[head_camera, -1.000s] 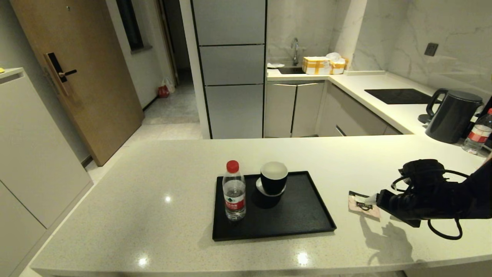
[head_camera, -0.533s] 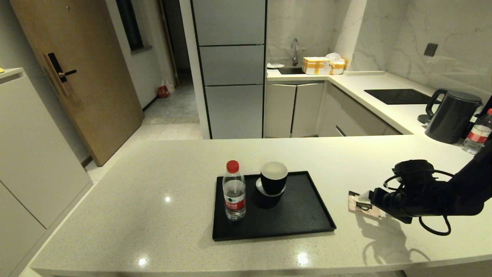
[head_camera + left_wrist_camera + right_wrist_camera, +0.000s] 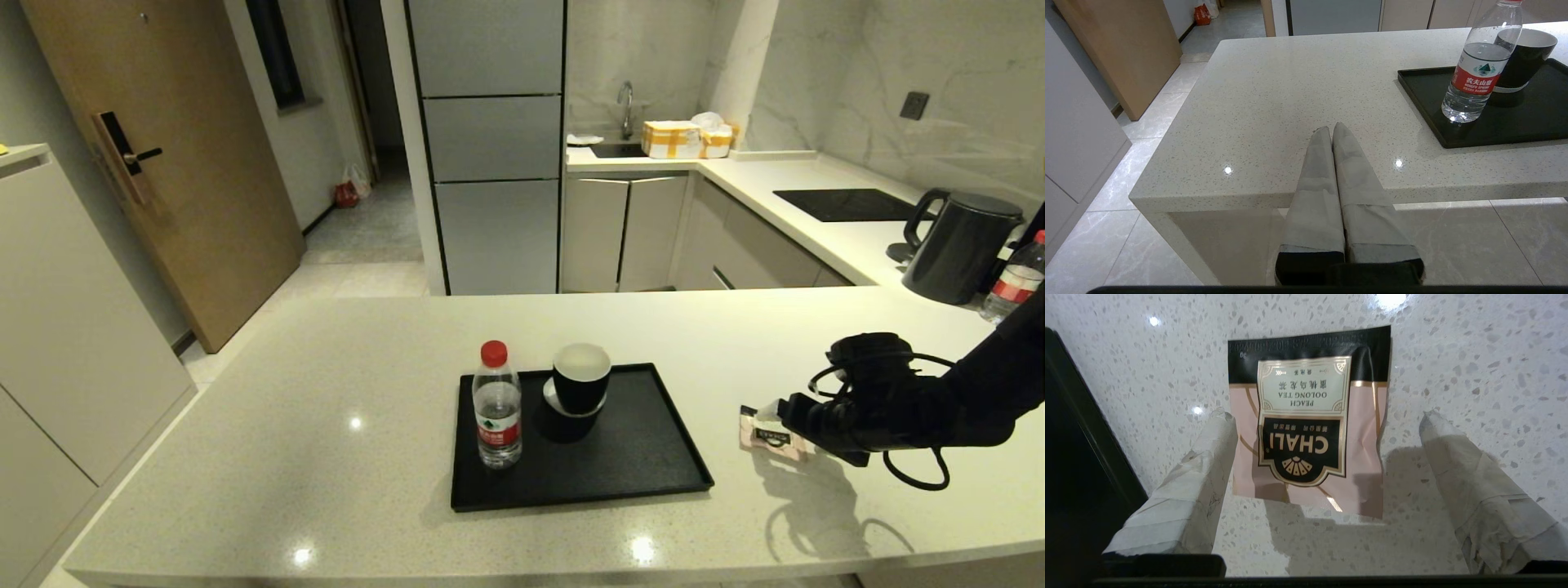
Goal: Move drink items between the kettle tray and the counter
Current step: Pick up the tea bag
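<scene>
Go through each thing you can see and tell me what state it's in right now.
Right gripper: open, straddling the sachet.
Sachet: flat on the counter, ungripped.
Water bottle: upright, capped, on the tray.
Stacked cups: upright on tray.
Left gripper: shut, empty.

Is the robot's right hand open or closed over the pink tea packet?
Open. The right gripper has its fingers spread wide, one on each side of the sachet, which lies flat on the counter.

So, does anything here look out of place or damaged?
Nothing is spilled or damaged. The flat pale-pink tea sachet lies slightly crumpled on the speckled white counter, outside the matte-black tray, between the open right tool's fingers. The left tool is shut, off the counter's edge.
</scene>
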Motion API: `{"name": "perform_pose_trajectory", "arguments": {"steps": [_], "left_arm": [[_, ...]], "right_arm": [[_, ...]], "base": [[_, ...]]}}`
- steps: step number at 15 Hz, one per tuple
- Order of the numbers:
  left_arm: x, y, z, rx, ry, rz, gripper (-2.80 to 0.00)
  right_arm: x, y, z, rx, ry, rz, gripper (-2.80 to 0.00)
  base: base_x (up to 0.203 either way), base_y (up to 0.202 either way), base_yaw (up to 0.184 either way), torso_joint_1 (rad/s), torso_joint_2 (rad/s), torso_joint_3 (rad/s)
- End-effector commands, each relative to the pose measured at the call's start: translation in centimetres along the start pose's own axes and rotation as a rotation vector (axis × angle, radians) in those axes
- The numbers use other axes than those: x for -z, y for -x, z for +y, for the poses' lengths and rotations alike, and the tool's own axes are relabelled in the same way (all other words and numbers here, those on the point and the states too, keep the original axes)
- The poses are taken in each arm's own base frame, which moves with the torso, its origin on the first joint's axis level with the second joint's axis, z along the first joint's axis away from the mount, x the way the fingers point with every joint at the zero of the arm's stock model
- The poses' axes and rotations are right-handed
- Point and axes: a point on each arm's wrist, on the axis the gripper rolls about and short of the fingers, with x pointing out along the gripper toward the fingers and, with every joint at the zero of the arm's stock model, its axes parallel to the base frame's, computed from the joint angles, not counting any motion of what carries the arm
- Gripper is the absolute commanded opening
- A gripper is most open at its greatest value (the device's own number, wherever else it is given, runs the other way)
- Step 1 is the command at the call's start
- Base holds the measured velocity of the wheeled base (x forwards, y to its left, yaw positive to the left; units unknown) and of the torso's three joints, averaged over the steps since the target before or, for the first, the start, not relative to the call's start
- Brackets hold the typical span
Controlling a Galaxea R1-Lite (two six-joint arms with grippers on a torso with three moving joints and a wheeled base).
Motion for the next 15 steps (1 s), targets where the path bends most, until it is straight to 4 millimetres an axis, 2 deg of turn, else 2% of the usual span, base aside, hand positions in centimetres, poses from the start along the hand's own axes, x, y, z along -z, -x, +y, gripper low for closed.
{"name": "perform_pose_trajectory", "arguments": {"steps": [1,6,11,15], "left_arm": [[0.0,0.0,0.0,0.000,-0.002,-0.001,-2.80],[0.0,0.0,0.0,0.000,-0.001,-0.001,-2.80],[0.0,0.0,0.0,0.000,-0.001,-0.001,-2.80],[0.0,0.0,0.0,0.001,-0.001,0.000,-2.80]], "right_arm": [[0.1,0.2,0.0,0.011,-0.002,0.029,0.00],[-0.1,0.8,0.2,0.023,0.025,0.056,0.00],[-0.2,0.5,0.4,0.022,0.027,0.057,0.00],[0.0,-0.2,1.5,0.006,0.051,0.061,0.00]], "base": [[0.000,0.000,0.000,0.000,0.00,0.000],[0.000,0.000,0.000,0.000,0.00,0.000],[0.000,0.000,0.000,0.000,0.00,0.000],[0.000,0.000,0.000,0.000,0.00,0.000]]}}
